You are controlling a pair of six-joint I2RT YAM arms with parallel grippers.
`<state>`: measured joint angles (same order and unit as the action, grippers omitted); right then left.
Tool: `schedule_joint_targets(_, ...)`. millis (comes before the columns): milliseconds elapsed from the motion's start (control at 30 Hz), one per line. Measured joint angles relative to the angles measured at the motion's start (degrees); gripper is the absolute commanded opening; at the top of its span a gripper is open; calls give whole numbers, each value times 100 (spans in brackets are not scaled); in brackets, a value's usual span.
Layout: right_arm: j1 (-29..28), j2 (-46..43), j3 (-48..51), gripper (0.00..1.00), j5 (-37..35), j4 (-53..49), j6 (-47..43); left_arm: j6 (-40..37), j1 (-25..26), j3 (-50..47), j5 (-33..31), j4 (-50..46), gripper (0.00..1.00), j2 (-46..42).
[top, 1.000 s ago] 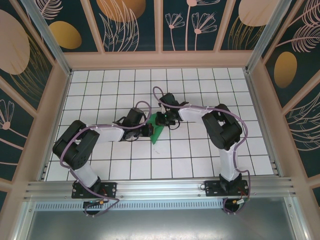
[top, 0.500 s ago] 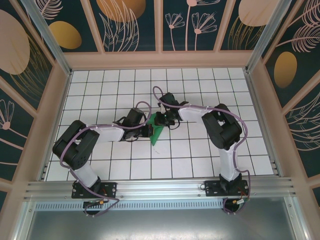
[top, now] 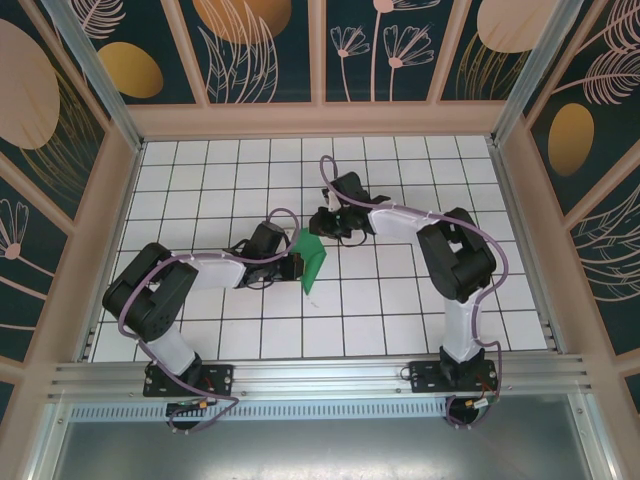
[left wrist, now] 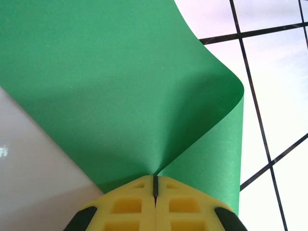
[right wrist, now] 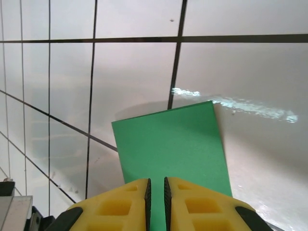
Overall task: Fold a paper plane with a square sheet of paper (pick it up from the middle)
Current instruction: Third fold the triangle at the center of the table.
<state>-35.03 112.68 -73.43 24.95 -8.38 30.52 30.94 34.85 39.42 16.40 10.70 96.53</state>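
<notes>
The square sheet of paper (top: 312, 262) is green and folded over, and it sits mid-table on the white tiles. My left gripper (top: 297, 265) is shut on its left edge. In the left wrist view the paper (left wrist: 120, 86) curls into a soft loop on the right, and both layers meet in the shut gripper (left wrist: 155, 180). My right gripper (top: 323, 222) hovers just beyond the paper's far end, apart from it. In the right wrist view a narrow gap shows between the yellow fingers of that gripper (right wrist: 155, 185), with nothing pinched. The paper (right wrist: 173, 144) lies flat below them.
The white tiled table (top: 400, 310) is walled by wooden rails and patterned panels (top: 320, 50). Both arms reach toward the middle, and a metal rail (top: 320, 375) runs along the near edge.
My right gripper has let go of the paper, its jaws parting slightly, and pulled back toward the far side. My left gripper keeps its hold, and the paper has shifted slightly.
</notes>
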Motion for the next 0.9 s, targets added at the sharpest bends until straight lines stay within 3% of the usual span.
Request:
schedule_joint_targets(467,-81,588,-251,17,-199,-568,-216,7,0,0,-39,-20,0,-7)
schedule_joint_targets(900,-146,599,-378,17,-452,-767,-492,-184,0,50,-238,-282,0,-175)
